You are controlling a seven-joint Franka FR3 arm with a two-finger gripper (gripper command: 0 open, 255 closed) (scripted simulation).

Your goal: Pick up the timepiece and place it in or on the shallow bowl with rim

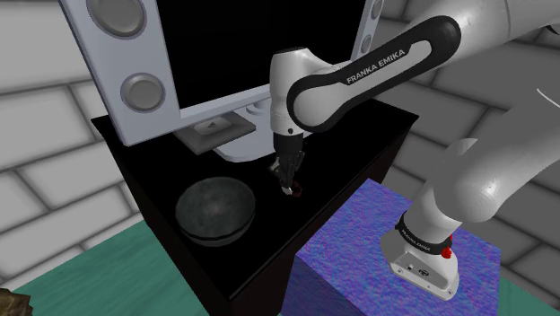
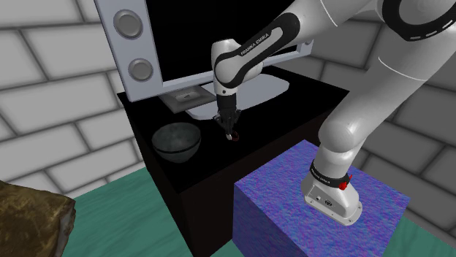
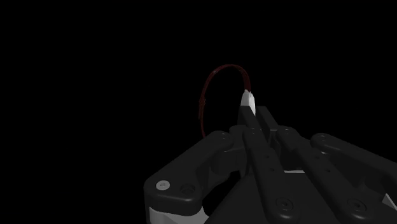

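Lying at the hand's (image 3: 250,105) tip, the dark-red timepiece (image 3: 202,102); pinched or not, cannot tell.

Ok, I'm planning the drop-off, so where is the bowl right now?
The dark bowl sits on the black cabinet near its front edge, at the shoulder view's lower left, below the white speaker and left of the timepiece.

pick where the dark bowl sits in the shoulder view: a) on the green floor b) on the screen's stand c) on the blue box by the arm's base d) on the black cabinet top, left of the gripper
D: the dark grey bowl rests on the black cabinet top, to the shoulder view's lower left of the gripper, which is down by the red-strapped watch.
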